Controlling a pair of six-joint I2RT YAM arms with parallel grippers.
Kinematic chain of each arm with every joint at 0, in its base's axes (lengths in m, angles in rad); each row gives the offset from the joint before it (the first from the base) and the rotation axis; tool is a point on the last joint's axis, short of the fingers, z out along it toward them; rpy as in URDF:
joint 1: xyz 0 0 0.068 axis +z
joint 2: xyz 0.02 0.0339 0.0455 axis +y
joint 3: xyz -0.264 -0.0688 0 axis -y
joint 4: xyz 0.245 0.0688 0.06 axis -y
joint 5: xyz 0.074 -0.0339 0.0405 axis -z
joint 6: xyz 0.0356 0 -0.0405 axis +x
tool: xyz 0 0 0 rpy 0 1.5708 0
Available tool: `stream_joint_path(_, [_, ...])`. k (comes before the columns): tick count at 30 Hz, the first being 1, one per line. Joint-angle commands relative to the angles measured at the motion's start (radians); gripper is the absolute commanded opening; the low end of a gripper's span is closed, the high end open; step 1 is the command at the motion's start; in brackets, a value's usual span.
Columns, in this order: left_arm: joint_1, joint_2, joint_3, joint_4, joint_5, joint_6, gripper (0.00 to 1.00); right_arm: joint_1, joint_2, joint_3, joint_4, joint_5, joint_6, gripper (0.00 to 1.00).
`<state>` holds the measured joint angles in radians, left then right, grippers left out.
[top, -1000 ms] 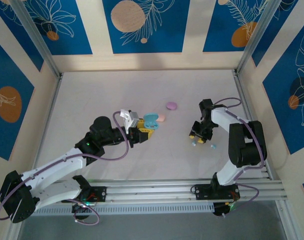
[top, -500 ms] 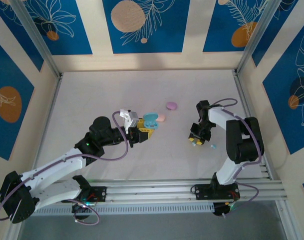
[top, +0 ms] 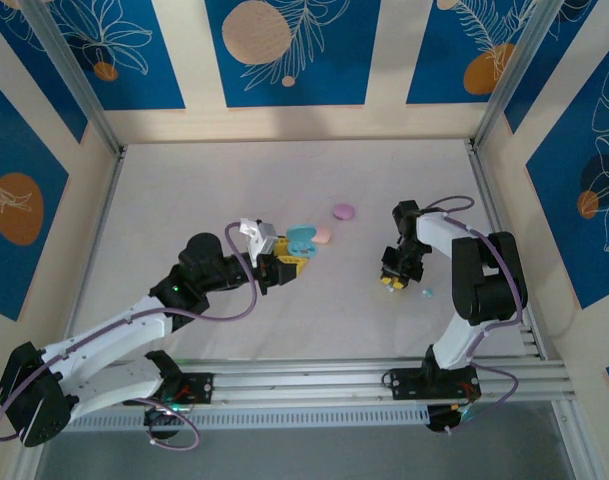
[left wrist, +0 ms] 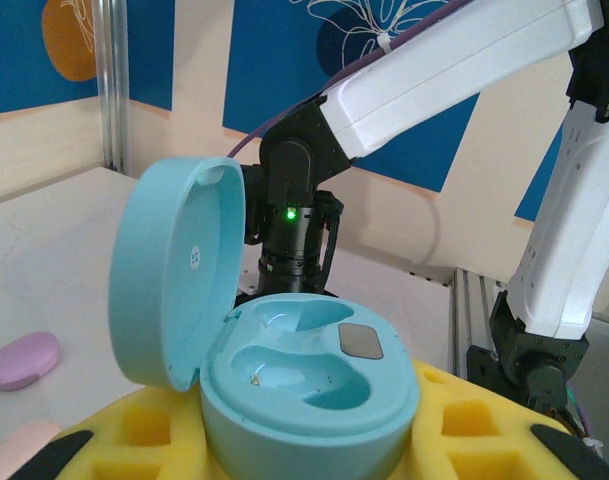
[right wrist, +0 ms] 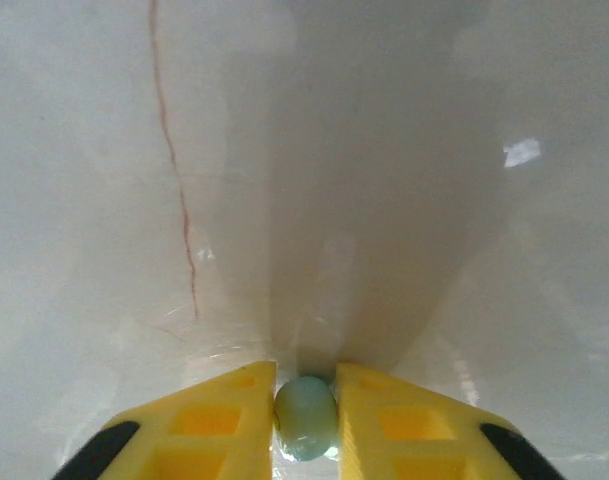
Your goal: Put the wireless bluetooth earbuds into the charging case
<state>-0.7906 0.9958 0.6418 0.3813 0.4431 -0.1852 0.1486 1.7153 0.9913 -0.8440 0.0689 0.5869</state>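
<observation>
My left gripper (top: pixel 287 264) is shut on the base of a light blue charging case (top: pixel 302 240), held above the table. In the left wrist view the case (left wrist: pixel 309 385) rests between yellow fingers (left wrist: pixel 134 430) with its lid (left wrist: pixel 174 270) swung open; both sockets are empty. My right gripper (top: pixel 392 281) points down at the table at the right. Its yellow fingers (right wrist: pixel 224 420) press on both sides of a light blue earbud (right wrist: pixel 306 415) lying on the surface. A second light blue earbud (top: pixel 427 292) lies just right of that gripper.
A shut pink case (top: pixel 323 235) lies right beside the blue case, and a shut purple case (top: pixel 344 211) lies farther back. Both show at the left of the left wrist view, purple (left wrist: pixel 22 358) and pink (left wrist: pixel 14 445). A metal frame rail (top: pixel 489 215) borders the right side.
My right gripper has shifted slightly left onto the earbud that lay by its tips, and that earbud now sits between its fingers. The left arm and the case have not moved.
</observation>
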Motion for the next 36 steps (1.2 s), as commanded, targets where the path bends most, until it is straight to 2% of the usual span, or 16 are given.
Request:
stream_joint_path(1, [-0.011, -0.008, 0.001, 0.013, -0.004, -0.002, 0.28, 0.008, -0.005, 0.01, 0.011, -0.012, -0.001, 0.16])
stream_joint_path(4, [-0.011, -0.009, 0.002, 0.012, -0.007, -0.002, 0.28, 0.011, -0.036, 0.01, 0.008, -0.029, 0.001, 0.16])
stream_joint_path(7, [-0.011, -0.012, 0.002, 0.005, -0.015, 0.002, 0.28, 0.009, -0.1, -0.002, 0.04, -0.153, -0.01, 0.15])
stream_joint_path(10, [-0.011, -0.015, 0.005, -0.001, -0.027, 0.014, 0.28, -0.002, -0.193, -0.02, 0.109, -0.367, -0.009, 0.16])
stream_joint_path(14, [-0.011, -0.02, 0.009, -0.017, -0.034, 0.033, 0.28, -0.031, -0.301, -0.053, 0.287, -0.754, 0.06, 0.15])
stream_joint_path(16, [-0.011, -0.022, 0.01, -0.022, -0.035, 0.041, 0.28, -0.034, -0.328, -0.048, 0.359, -0.907, 0.095, 0.16])
stream_joint_path(20, [-0.011, -0.022, 0.013, -0.023, -0.039, 0.055, 0.28, -0.018, -0.373, -0.02, 0.433, -1.098, 0.135, 0.16])
stream_joint_path(23, [-0.011, -0.017, 0.015, -0.018, -0.041, 0.059, 0.29, -0.019, -0.402, -0.019, 0.507, -1.191, 0.198, 0.16])
stream_joint_path(26, [-0.011, -0.008, 0.022, -0.015, -0.035, 0.06, 0.29, -0.024, -0.422, -0.022, 0.563, -1.232, 0.254, 0.17])
stream_joint_path(36, [-0.011, 0.032, 0.036, 0.011, -0.015, 0.057, 0.29, -0.027, -0.46, -0.018, 0.632, -1.244, 0.338, 0.17])
